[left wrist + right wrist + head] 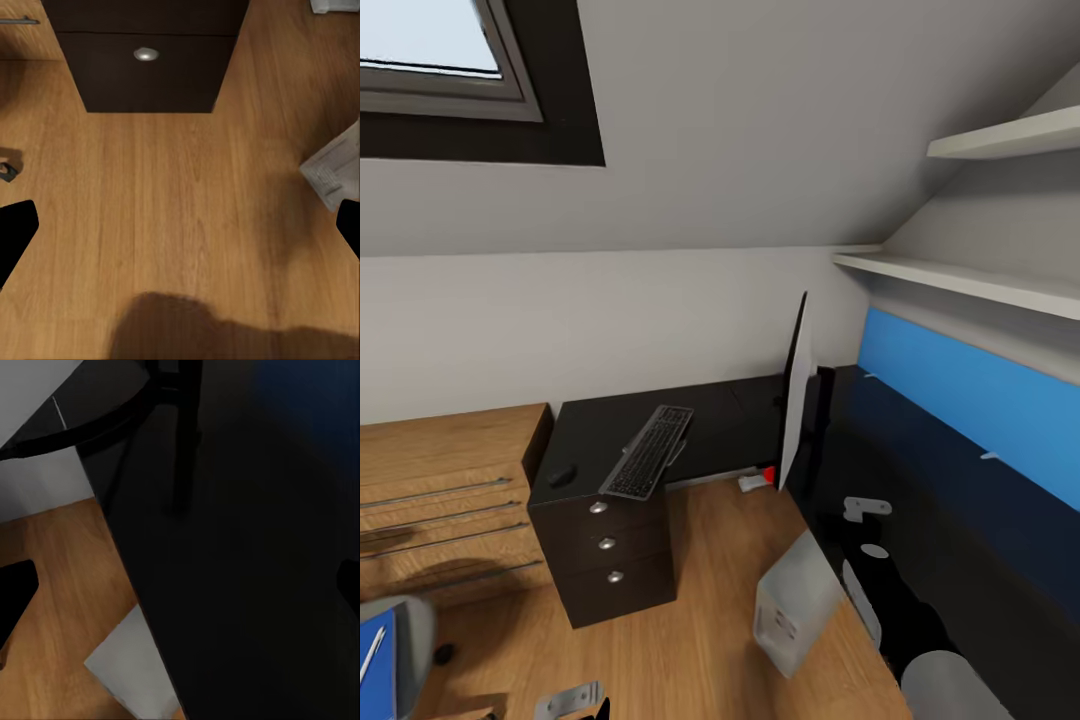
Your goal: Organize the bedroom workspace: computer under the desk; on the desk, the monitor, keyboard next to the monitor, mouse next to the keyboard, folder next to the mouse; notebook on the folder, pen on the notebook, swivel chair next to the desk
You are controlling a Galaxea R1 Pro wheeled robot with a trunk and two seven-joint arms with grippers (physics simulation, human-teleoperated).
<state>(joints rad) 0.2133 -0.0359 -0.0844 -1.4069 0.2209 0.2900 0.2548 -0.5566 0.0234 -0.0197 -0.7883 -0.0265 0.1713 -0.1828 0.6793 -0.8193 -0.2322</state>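
Note:
The L-shaped black desk (750, 420) fills the corner. On it the monitor (796, 400) stands edge-on. The keyboard (650, 452) lies askew over the front edge above the drawers (606, 545), and the mouse (562, 475) sits left of it. The white-grey computer (796, 600) stands tilted on the floor by the desk's right wing, and a corner of the computer (135, 667) pokes out below the desk edge. The swivel chair (415, 625) carries the blue folder (375, 670) with the pen (372, 652) on it. The notebook is out of view. My left gripper (180, 229) hangs open above the floor. My right gripper (180, 589) is open over the desk.
A light-wood dresser (450, 490) stands left of the desk. White shelves (970, 280) and a blue wall panel (970, 400) run above the right wing. A sloped ceiling with a window (430, 60) is overhead. Wooden floor (180, 195) lies between drawers and computer.

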